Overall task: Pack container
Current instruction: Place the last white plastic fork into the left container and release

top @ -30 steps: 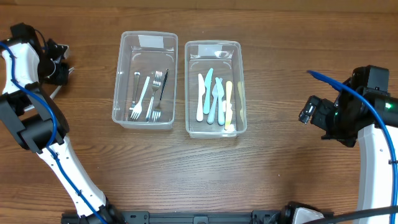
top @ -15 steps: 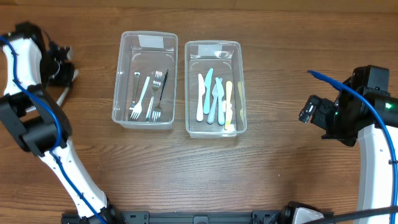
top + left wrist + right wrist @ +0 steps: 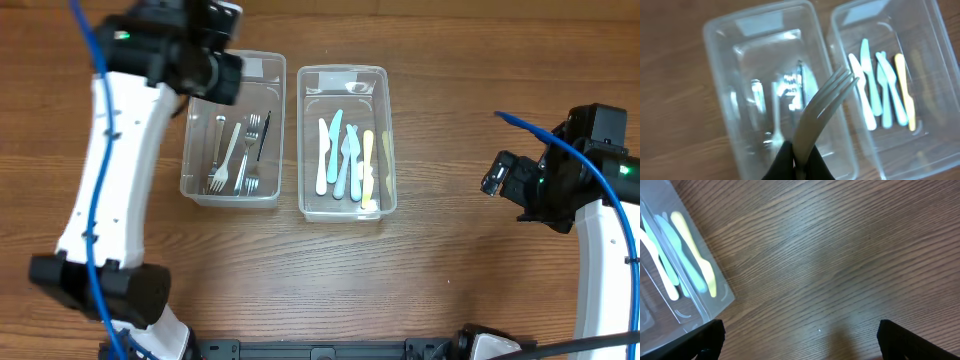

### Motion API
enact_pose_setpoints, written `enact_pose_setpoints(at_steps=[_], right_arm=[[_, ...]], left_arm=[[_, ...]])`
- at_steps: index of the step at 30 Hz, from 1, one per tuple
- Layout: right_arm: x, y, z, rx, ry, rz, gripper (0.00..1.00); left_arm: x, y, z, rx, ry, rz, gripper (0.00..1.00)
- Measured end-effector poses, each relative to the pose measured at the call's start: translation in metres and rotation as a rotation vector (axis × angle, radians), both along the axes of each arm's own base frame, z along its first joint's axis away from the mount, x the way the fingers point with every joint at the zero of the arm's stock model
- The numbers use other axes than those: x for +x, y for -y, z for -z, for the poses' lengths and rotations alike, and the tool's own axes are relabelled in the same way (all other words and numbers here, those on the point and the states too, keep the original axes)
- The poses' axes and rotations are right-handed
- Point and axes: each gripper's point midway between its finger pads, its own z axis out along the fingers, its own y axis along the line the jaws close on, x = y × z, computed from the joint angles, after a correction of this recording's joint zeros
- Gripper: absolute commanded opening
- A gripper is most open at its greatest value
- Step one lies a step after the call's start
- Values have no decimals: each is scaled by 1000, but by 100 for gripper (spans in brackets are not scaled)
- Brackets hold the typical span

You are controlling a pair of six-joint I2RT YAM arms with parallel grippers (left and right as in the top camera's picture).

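My left gripper (image 3: 799, 162) is shut on a whitish plastic fork (image 3: 822, 107) and holds it above the left clear container (image 3: 195, 150), which holds several forks (image 3: 238, 150). In the overhead view the left gripper (image 3: 215, 70) hovers over that container's far end. The right clear container (image 3: 342, 205) holds several pastel plastic knives (image 3: 347, 160), which also show in the left wrist view (image 3: 880, 90) and the right wrist view (image 3: 685, 255). My right gripper (image 3: 800, 337) is open and empty over bare wood, right of the containers; it also shows in the overhead view (image 3: 497, 180).
The wooden table (image 3: 450, 100) surrounds both containers. A blue cable (image 3: 525, 130) runs off the right arm. The left arm's white links (image 3: 105, 200) stretch over the table's left side.
My left arm has swung from the far left edge of the table to above the left container, carrying the fork. The right arm has not moved.
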Motion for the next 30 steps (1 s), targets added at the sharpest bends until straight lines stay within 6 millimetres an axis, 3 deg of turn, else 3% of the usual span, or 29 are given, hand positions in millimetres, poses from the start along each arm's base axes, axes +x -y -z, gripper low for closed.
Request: enact_pose_setpoints(at_steps=[3, 5, 8, 9, 10, 12, 13, 14, 16, 20, 22, 24, 30], right_arm=[[-1, 0, 0, 0, -3, -1, 100], [-1, 0, 0, 1, -3, -1, 100], [-1, 0, 0, 0, -3, 0, 100], [-1, 0, 0, 1, -3, 0, 100], [-1, 0, 0, 1, -3, 0, 100], [-1, 0, 0, 1, -3, 0, 100], [-1, 0, 0, 1, -3, 0, 100], [-1, 0, 0, 0, -3, -1, 100], [0, 0, 0, 1, -1, 0, 100], [8, 1, -2, -5, 33, -1, 100], [17, 2, -5, -14, 72, -8, 100], [35, -6, -11, -29, 143, -52, 100], [103, -59, -47, -72, 442, -257, 100]], left_arm=[[10, 10, 42, -22, -74, -70, 4], [14, 10, 85, -21, -150, -118, 4], [7, 8, 150, 8, -287, -158, 4], [4, 7, 162, 15, -317, -166, 4], [-1, 6, 176, 25, -356, -174, 11], [-6, 5, 190, 35, -396, -186, 48], [-6, 5, 192, 35, -399, -185, 59], [-6, 5, 192, 33, -397, -191, 66], [-3, 5, 191, 27, -386, -197, 100], [2, 5, 185, 25, -354, -201, 100], [11, 4, 167, 19, -283, -204, 100], [21, 0, 135, 17, -169, -214, 100], [34, -23, 7, 1, 236, -279, 100]])
